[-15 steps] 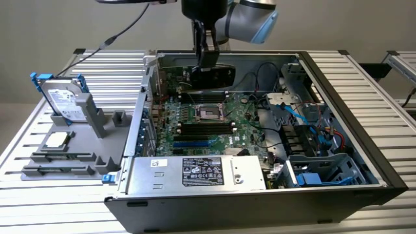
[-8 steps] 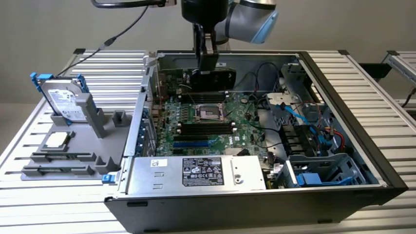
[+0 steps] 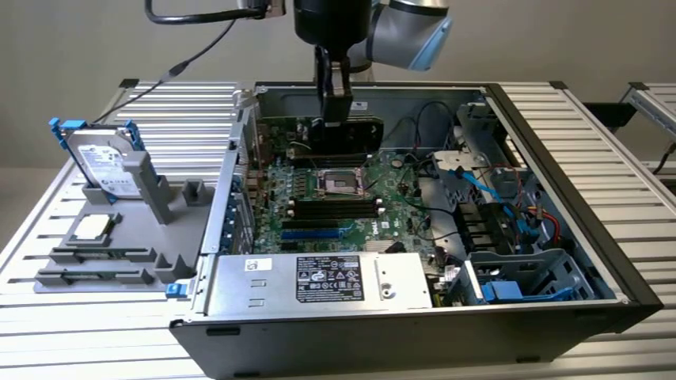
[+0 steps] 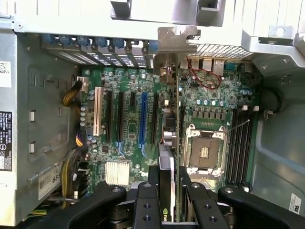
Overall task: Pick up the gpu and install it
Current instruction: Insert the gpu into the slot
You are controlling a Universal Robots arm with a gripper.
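We see a wide bench (image 3: 591, 158) of silver metal slats, and on it stands a big open dark-grey computer case (image 3: 423, 348). Inside lies a green motherboard (image 3: 317, 210), with a silver power supply box (image 3: 317, 281) at the side nearest to the exterior camera. At the exterior view's left of the case, a grey plastic holder (image 3: 201, 229) carries a silver hard drive with blue frame (image 3: 100, 162). The black hand (image 3: 334, 107) reaches down into the case, clamped on the gpu (image 3: 349, 134), a thin flat card with a black face and a silver end bracket. The gpu (image 4: 167, 157) stands on edge over the motherboard, between the long expansion slots (image 4: 143, 119) and the square CPU socket (image 4: 205, 152). We cannot tell if it touches the board. A small square silver CPU chip (image 3: 90, 227) lies on the holder.
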